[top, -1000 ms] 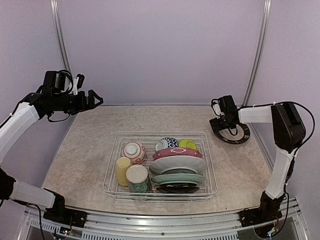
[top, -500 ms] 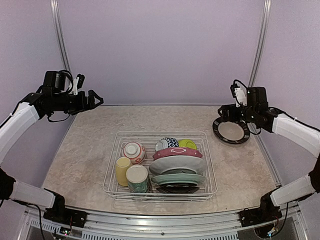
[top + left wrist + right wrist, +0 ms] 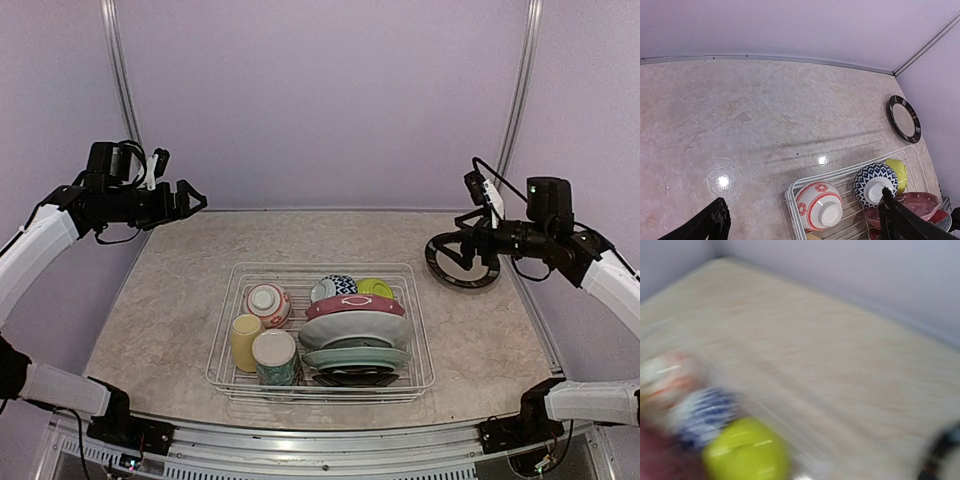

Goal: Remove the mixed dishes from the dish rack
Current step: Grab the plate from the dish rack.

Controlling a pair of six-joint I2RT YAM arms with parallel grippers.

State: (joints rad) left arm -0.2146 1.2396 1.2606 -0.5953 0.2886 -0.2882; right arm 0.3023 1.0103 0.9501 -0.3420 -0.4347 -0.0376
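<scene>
Red-patterned bowl point(image 3: 267, 303) (inverted) in dish rack point(image 3: 296, 280)

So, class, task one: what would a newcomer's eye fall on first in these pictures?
The wire dish rack at the centre of the table, crowded with bright dishes. Next, the lone black-rimmed plate lying flat at the far right, the open right hand close by it. The left hand hangs open, high on the left.

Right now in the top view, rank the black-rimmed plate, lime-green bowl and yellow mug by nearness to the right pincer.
1. black-rimmed plate, beneath the right pincer
2. lime-green bowl, rack far side
3. yellow mug, rack's left
</scene>
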